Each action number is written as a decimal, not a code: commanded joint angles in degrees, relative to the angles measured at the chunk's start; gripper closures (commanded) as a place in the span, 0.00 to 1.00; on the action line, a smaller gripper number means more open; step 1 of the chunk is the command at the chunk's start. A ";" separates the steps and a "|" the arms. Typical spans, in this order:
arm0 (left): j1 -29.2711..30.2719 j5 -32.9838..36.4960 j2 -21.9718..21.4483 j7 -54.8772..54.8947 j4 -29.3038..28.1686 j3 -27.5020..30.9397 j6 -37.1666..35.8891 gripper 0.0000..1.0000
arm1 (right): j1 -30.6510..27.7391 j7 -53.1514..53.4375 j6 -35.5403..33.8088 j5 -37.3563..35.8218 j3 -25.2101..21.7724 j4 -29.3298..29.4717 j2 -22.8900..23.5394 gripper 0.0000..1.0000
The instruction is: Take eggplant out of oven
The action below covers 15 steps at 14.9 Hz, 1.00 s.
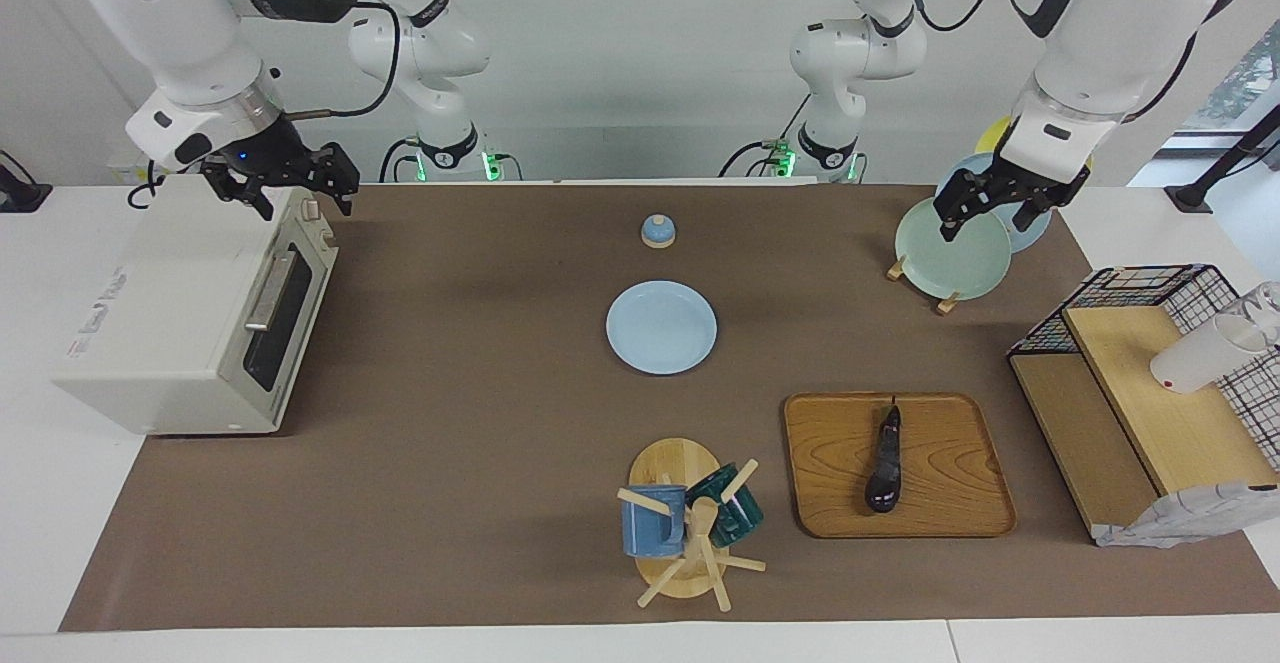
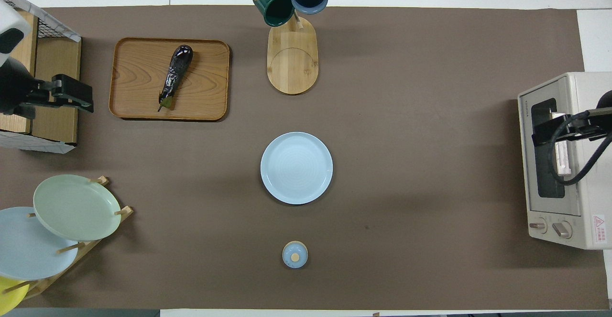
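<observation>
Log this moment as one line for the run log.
eggplant: on wooden tray | oven: door shut | right gripper: open, over oven | left gripper: open, near wire shelf

I see a blue plate (image 1: 661, 327) at mid-table, a small lidded jar (image 1: 657, 231) nearer the robots, a mug tree (image 1: 690, 533) with two mugs, a wooden tray (image 1: 898, 464), a plate rack (image 1: 950, 248) and a wire shelf (image 1: 1150, 383) holding a cup (image 1: 1205, 353).
</observation>
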 commanded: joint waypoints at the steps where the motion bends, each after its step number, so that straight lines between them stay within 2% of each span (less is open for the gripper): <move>1: -0.03 -0.55 -4.97 -0.89 -8.41 -0.32 0.59 0.00 | -0.55 0.31 -0.58 -0.04 0.45 0.29 -0.48 0.00; 3: 0.15 -0.72 -6.64 -0.81 -11.50 -0.50 0.94 0.00 | -0.55 0.31 -0.50 -0.13 0.54 0.21 -0.57 0.00; 6: 0.67 -5.80 -6.04 -1.24 -9.67 -0.41 -0.11 0.00 | -0.55 0.31 -0.41 -0.13 0.63 0.21 -0.57 0.00; 8: 0.76 -6.70 -5.60 -1.59 -8.44 -0.23 -1.16 0.00 | -0.55 0.31 -0.32 -0.04 0.63 0.21 -0.57 0.00; 11: 0.32 -3.82 -4.72 -1.69 -6.06 -0.23 -1.51 0.00 | -0.55 0.23 -0.32 -0.04 0.63 0.29 -0.57 0.00; 15: 0.15 -3.54 -4.80 -1.60 -6.50 -0.50 -1.60 0.00 | -0.55 0.31 -0.32 -0.04 0.63 0.29 -0.57 0.00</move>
